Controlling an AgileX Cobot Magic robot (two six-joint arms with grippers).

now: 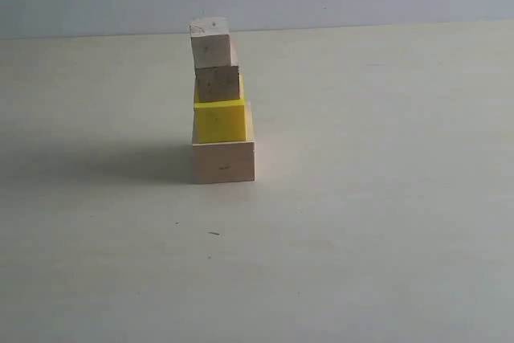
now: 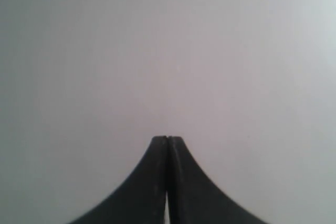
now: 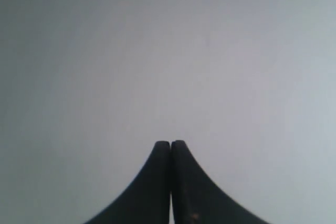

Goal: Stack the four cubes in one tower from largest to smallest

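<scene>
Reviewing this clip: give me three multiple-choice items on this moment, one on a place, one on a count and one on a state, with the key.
1. What sits directly on the large pale wooden cube?
A) the yellow cube
B) a blue cube
C) nothing

2. How many cubes make up the tower?
A) two
B) three
C) four

3. How do the jaws of the left gripper and the right gripper stand?
A) both wide open
B) both shut, holding nothing
C) both shut on a cube

Key:
1 A: the yellow cube rests on the large cube's top.
2 C: above those two come the small brownish cube and the palest top cube.
3 B: each wrist view shows the jaws pressed together with nothing between them.
</scene>
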